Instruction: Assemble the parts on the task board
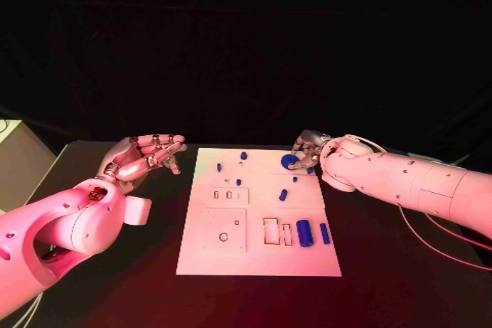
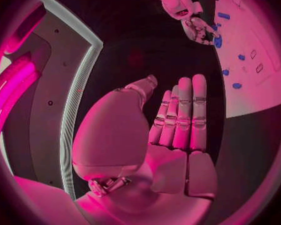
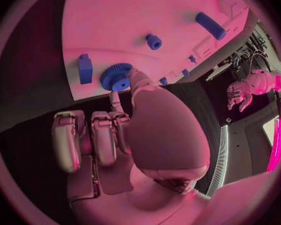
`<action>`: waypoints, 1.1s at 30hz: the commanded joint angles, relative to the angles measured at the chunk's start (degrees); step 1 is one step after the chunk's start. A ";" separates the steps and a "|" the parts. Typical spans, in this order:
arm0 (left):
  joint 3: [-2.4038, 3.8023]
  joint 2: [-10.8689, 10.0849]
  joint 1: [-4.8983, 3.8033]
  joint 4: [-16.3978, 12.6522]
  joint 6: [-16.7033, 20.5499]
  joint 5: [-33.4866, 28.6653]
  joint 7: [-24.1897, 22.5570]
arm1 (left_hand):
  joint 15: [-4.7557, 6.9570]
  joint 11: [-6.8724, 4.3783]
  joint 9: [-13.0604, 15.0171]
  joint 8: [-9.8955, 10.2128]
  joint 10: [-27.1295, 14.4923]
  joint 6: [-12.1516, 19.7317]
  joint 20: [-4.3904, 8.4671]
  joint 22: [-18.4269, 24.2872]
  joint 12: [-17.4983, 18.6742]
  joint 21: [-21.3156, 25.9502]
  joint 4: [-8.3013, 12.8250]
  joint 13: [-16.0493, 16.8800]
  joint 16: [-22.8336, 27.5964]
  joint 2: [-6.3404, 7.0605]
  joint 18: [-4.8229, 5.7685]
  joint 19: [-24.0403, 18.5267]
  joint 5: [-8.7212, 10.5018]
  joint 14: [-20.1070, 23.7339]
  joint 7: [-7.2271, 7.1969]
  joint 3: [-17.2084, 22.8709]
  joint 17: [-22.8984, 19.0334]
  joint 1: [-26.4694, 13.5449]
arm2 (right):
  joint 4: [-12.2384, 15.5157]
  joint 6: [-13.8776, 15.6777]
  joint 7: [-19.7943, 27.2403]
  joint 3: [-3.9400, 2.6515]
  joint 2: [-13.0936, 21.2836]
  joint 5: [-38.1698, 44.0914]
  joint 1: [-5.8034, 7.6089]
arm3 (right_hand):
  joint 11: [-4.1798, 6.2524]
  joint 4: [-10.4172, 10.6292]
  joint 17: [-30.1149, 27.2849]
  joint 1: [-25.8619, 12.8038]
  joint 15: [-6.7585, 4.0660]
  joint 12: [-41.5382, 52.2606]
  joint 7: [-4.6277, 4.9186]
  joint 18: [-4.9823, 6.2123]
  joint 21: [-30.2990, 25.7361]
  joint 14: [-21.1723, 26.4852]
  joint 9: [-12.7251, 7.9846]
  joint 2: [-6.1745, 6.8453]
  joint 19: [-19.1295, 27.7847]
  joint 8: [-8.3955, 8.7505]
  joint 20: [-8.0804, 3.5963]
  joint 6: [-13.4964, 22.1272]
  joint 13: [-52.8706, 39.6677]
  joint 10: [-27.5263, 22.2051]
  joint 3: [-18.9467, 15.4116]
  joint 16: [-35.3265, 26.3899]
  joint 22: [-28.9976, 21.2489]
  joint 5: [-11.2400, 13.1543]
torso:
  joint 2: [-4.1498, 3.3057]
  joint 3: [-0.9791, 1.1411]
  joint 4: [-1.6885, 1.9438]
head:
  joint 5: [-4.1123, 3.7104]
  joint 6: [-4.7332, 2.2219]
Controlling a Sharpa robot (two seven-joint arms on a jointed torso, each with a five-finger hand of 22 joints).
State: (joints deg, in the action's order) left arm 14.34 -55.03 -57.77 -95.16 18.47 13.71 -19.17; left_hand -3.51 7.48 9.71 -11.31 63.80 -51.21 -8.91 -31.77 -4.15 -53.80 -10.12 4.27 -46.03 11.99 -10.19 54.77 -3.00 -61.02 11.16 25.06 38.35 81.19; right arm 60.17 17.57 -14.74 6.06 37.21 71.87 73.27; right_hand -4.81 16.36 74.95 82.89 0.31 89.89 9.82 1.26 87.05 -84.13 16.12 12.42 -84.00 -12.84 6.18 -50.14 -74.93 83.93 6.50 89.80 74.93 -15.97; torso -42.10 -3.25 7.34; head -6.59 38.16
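The right hand [image 1: 308, 149] is reaching over the board's [image 1: 261, 260] far right corner, its fingertips [image 3: 135, 79] touching a blue gear [image 1: 290, 160] that is lying there on the board; whether it is actually gripping the gear I cannot tell. The left hand [image 1: 143, 157] is hovering off the board's far left edge above the tabletop [image 1: 123, 285], fingers apart and holding nothing. A blue cylinder [image 1: 304, 233] is lying near the board's near right corner.

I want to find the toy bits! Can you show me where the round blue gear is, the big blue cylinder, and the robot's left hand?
blue gear [image 3: 116, 77]: right wrist view, on its toothed round face.
big blue cylinder [image 1: 304, 233]: head view, middle of its side.
left hand [image 1: 143, 157]: head view, on the palm, below the fingers.
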 commanded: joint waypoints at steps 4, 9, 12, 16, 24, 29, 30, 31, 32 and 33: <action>0.05 0.14 0.00 -0.04 -0.88 0.22 -0.43 | -0.03 0.24 0.08 0.11 -0.19 0.11 -0.08 -0.07 -0.15 -0.40 0.09 0.09 -0.38 -0.13 -0.36 -0.45 0.08 0.25 0.16 -0.09 -0.07 0.53 | -0.48 -0.27 -0.03 0.02 -0.42 1.11 -0.14 | -0.13 -0.05 15.05 0.90 0.34 0.11 -0.19 -0.49 0.41 -5.87 0.15 -1.23 -4.73 -0.76 0.20 -0.81 -15.07 6.07 1.21 0.20 12.08 -0.44 | 0.00 -0.01 0.00 | 0.05 0.02; 0.05 0.11 0.01 -0.04 -0.87 0.22 -0.40 | -0.03 0.24 0.08 0.11 -0.19 0.11 -0.08 -0.07 -0.15 -0.40 0.09 0.09 -0.38 -0.13 -0.36 -0.45 0.08 0.25 0.16 -0.09 -0.07 0.53 | -1.13 -0.30 -0.06 0.03 -0.68 1.34 -0.27 | 0.07 -0.28 15.05 1.95 0.16 0.11 -0.39 -0.56 0.67 -5.87 0.08 -1.90 -4.83 -1.24 0.06 -1.71 -15.07 6.07 3.54 0.20 12.40 -0.28 | -0.01 0.00 -0.03 | 0.10 0.16; 0.05 0.09 0.01 -0.03 -0.86 0.23 -0.38 | -0.03 0.24 0.08 0.11 -0.19 0.11 -0.08 -0.07 -0.15 -0.40 0.09 0.09 -0.38 -0.13 -0.36 -0.45 0.08 0.25 0.16 -0.09 -0.07 0.53 | -1.28 -0.17 -0.09 0.04 -0.72 1.77 -0.30 | 0.13 -0.42 15.05 2.47 0.09 0.11 -0.44 -0.57 0.72 -5.87 -0.04 -1.97 -4.84 -1.28 0.00 -1.98 -15.07 6.07 4.78 0.20 12.47 -0.29 | -0.01 0.01 -0.01 | 0.11 0.13; 0.05 0.08 0.01 0.00 -0.84 0.23 -0.35 | -0.03 0.24 0.08 0.11 -0.19 0.11 -0.08 -0.07 -0.15 -0.40 0.09 0.09 -0.38 -0.13 -0.36 -0.45 0.08 0.25 0.16 -0.09 -0.07 0.53 | -1.35 0.19 -0.02 0.05 -0.78 2.52 -0.35 | 0.28 -1.00 15.05 3.72 -0.08 0.11 -0.59 -0.63 0.91 -5.87 -0.38 -1.96 -4.91 -1.35 -0.15 -2.85 -15.07 6.07 8.34 0.20 12.71 -0.26 | 0.01 0.01 -0.05 | 0.14 0.16; 0.05 0.10 0.01 0.03 -0.85 0.25 -0.29 | 0.00 0.17 0.14 0.06 -0.17 0.06 -0.08 -0.09 -0.20 -0.50 0.04 0.11 -0.44 -0.15 -0.38 -0.59 0.07 0.35 0.06 -0.25 -0.12 0.64 | -0.88 2.12 0.54 0.08 -0.85 4.16 -0.46 | 0.67 -1.98 15.05 3.76 -0.45 0.11 -1.03 -0.71 1.18 -5.87 -0.64 -1.40 -5.04 -1.50 -0.45 -4.49 -15.07 6.07 13.10 0.20 13.05 -0.31 | 0.03 0.04 -0.05 | 0.14 -0.03; 0.05 0.09 0.03 0.03 -0.86 0.26 -0.30 | 0.00 0.17 0.14 0.06 -0.17 0.06 -0.08 -0.09 -0.20 -0.50 0.04 0.11 -0.44 -0.15 -0.38 -0.59 0.07 0.35 0.06 -0.25 -0.12 0.64 | 0.63 6.49 1.32 0.09 -0.42 6.37 -0.54 | 0.98 -2.32 15.05 2.43 -0.67 0.11 -1.38 -0.91 1.83 -5.87 -0.56 -0.39 -5.39 -1.66 -0.65 -5.58 -15.07 6.07 14.87 0.20 13.81 -1.14 | 0.05 0.01 -0.11 | 0.17 -0.27; 0.05 0.09 0.03 0.03 -0.86 0.26 -0.30 | 0.00 0.17 0.14 0.06 -0.17 0.06 -0.08 -0.09 -0.20 -0.50 0.04 0.11 -0.44 -0.15 -0.38 -0.59 0.07 0.35 0.06 -0.25 -0.12 0.64 | 1.10 7.48 1.44 0.09 -0.26 6.97 -0.54 | 1.04 -2.41 15.05 2.22 -0.72 0.11 -1.45 -0.94 1.94 -5.87 -0.53 -0.26 -5.45 -1.69 -0.70 -5.75 -15.07 6.07 15.21 0.20 13.93 -1.53 | 0.06 0.01 -0.11 | 0.19 -0.30; 0.05 0.09 0.03 0.02 -0.86 0.26 -0.30 | 0.00 0.17 0.14 0.06 -0.17 0.06 -0.08 -0.09 -0.20 -0.50 0.04 0.11 -0.44 -0.15 -0.38 -0.59 0.07 0.35 0.06 -0.25 -0.12 0.64 | 1.64 8.44 1.55 0.08 -0.10 7.62 -0.55 | 1.09 -2.50 15.05 1.98 -0.77 0.11 -1.50 -0.97 2.03 -5.87 -0.51 -0.11 -5.50 -1.71 -0.74 -5.91 -15.07 6.07 15.51 0.20 14.04 -1.93 | 0.06 0.01 -0.10 | 0.18 -0.31; 0.05 0.08 0.03 0.02 -0.86 0.26 -0.30 | 0.00 0.17 0.14 0.06 -0.17 0.06 -0.08 -0.09 -0.20 -0.50 0.04 0.11 -0.44 -0.15 -0.38 -0.59 0.07 0.35 0.06 -0.25 -0.12 0.64 | 2.26 9.34 1.63 0.07 0.05 8.33 -0.55 | 1.12 -2.55 15.05 1.86 -0.79 0.11 -1.53 -0.99 2.08 -5.87 -0.50 -0.02 -5.53 -1.72 -0.76 -5.99 -15.07 6.07 15.65 0.20 14.10 -2.09 | 0.05 0.00 -0.09 | 0.19 -0.46; 0.05 0.07 0.04 0.02 -0.85 0.26 -0.30 | 0.00 0.17 0.14 0.06 -0.17 0.06 -0.08 -0.09 -0.20 -0.50 0.04 0.11 -0.44 -0.15 -0.38 -0.59 0.07 0.35 0.06 -0.25 -0.12 0.64 | 2.93 10.15 1.68 0.06 0.18 9.11 -0.53 | 1.15 -2.60 15.05 1.73 -0.82 0.11 -1.57 -1.02 2.18 -5.87 -0.47 0.05 -5.58 -1.76 -0.78 -6.11 -15.07 6.07 15.80 0.20 14.21 -2.23 | 0.06 0.00 -0.11 | 0.23 -0.49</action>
State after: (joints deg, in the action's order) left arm 14.34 -55.03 -57.74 -95.03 18.45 13.80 -19.12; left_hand -3.51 7.48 9.80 -11.31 63.80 -51.21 -9.11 -31.76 -4.15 -54.08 -10.12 4.32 -46.27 11.77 -10.19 54.56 -3.00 -61.02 11.16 25.06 38.28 81.41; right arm 62.32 22.94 -14.23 6.16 37.32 76.72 72.69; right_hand -4.03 13.67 74.92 85.34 -0.13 89.88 8.93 1.26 89.04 -84.13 15.31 12.84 -84.00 -14.22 5.73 -54.46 -74.91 83.98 22.01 89.76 74.91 -18.00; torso -42.06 -3.22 7.25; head -6.43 37.84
